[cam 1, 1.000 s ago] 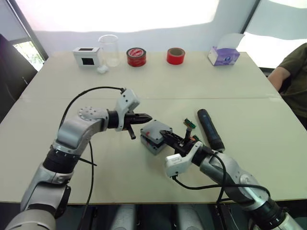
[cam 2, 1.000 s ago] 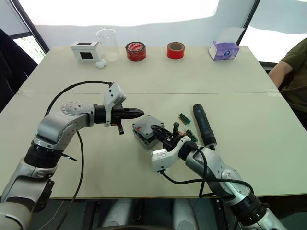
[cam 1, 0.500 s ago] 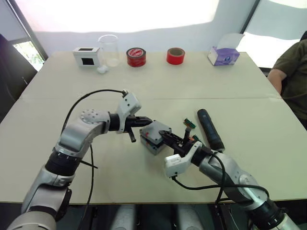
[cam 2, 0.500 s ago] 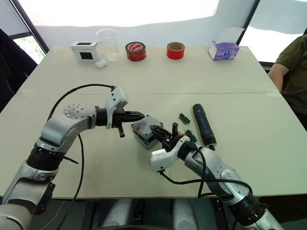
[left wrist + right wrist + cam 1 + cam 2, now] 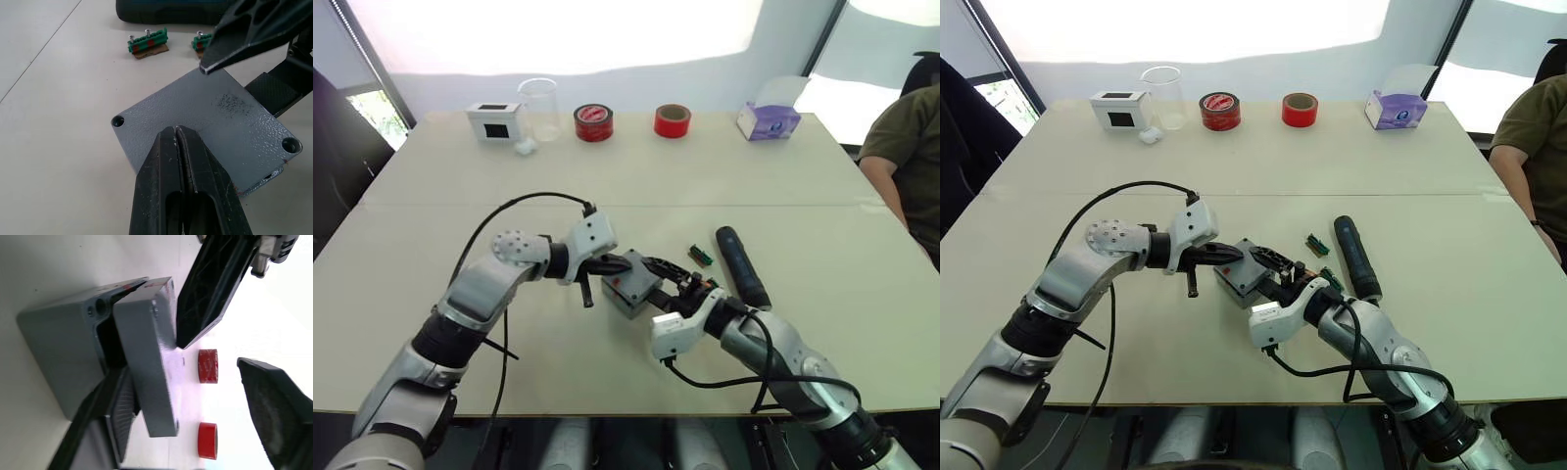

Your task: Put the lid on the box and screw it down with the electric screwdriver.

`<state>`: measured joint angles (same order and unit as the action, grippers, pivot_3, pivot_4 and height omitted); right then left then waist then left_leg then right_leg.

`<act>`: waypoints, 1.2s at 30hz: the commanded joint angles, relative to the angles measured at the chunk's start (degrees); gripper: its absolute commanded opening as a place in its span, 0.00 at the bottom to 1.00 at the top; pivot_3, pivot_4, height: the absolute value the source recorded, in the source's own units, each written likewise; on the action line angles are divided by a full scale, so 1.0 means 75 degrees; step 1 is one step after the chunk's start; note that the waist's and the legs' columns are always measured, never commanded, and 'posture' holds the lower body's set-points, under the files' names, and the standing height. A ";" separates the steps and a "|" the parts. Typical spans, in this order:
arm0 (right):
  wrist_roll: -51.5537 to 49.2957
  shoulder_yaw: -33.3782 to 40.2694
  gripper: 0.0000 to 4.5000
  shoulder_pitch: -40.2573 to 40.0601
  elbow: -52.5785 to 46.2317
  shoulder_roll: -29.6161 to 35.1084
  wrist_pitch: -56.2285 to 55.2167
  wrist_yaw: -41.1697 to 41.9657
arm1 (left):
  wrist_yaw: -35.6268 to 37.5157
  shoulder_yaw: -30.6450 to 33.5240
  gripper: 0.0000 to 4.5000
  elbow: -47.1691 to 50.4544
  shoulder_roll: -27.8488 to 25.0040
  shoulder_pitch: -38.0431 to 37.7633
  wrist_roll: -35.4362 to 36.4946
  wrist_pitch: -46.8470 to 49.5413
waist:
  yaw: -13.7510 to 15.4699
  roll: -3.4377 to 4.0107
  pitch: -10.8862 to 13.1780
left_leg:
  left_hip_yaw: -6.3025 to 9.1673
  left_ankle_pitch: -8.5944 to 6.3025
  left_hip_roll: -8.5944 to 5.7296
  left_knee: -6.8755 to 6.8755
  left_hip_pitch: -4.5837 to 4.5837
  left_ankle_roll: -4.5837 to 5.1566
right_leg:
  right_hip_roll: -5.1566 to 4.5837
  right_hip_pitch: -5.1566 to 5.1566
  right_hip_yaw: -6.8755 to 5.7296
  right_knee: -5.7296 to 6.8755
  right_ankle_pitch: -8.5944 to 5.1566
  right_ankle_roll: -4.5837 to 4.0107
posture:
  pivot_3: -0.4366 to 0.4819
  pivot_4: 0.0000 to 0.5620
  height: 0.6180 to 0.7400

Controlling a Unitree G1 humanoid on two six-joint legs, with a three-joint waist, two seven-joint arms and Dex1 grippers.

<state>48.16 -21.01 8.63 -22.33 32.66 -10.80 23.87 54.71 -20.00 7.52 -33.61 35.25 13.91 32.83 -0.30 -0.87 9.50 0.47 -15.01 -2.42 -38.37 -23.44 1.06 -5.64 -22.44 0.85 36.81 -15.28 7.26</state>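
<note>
The grey box point(image 5: 58, 357) sits mid-table with the grey lid point(image 5: 632, 273) lying on it tilted and ajar. My left gripper point(image 5: 176, 129) is shut, and its tips press on the lid's top face. My right gripper point(image 5: 658, 275) reaches in from the right and stands open. One of its fingers point(image 5: 120, 406) is in the gap under the lid's raised edge. The other finger hangs above the lid, apart from it. The black electric screwdriver point(image 5: 741, 266) lies on the table just to the right, untouched.
Two small green pieces point(image 5: 147, 40) lie between the box and the screwdriver. Along the far edge stand a white box with a black window point(image 5: 492, 119), a clear beaker point(image 5: 539, 106), two red tape rolls point(image 5: 593, 121) and a purple tissue box point(image 5: 769, 119). A person point(image 5: 911, 127) sits at the right.
My left gripper has moved in and set its shut tips on the lid. The right gripper's jaws have spread apart around the lid's edge.
</note>
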 commanded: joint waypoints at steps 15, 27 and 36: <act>-0.0715 0.0673 0.75 -0.0668 -0.0715 0.0259 -0.0514 0.0230 | 0.0410 -0.0454 0.00 -0.0385 -0.0179 -0.0655 -0.0712 -0.0485 | -0.0019 0.0002 -0.0011 | 0.0000 0.0003 0.0005 0.0029 0.0019 -0.0005 | 0.0000 0.0015 0.0000 -0.0026 0.0000 0.0000 | 0.48 0.27 1.00; -0.1216 0.0943 0.03 -0.1071 -0.0750 0.0341 -0.0611 0.0464 | 0.0145 -0.0402 0.00 -0.0561 -0.0134 -0.0685 -0.0936 -0.0467 | -0.0023 0.0003 -0.0033 | 0.0001 0.0003 0.0008 0.0030 0.0023 -0.0005 | 0.0001 0.0019 0.0000 -0.0029 0.0000 0.0000 | 0.48 0.27 1.00; -0.2069 0.1168 0.01 -0.1335 -0.0697 0.0307 -0.0452 0.0731 | 0.0226 -0.0440 0.00 -0.0559 -0.0278 -0.0741 -0.1053 -0.0542 | -0.0026 0.0011 -0.0052 | 0.0002 0.0003 0.0009 0.0034 0.0023 -0.0004 | 0.0002 0.0021 0.0000 -0.0035 0.0000 0.0000 | 0.48 0.27 1.00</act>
<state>35.37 -13.80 -1.35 -25.22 34.89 -14.39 28.83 56.14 -20.48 7.01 -34.07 32.17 9.46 26.75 -0.50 -0.79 9.11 0.48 -14.99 -2.35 -38.11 -23.27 1.03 -5.63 -22.28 0.85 36.54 -15.28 7.26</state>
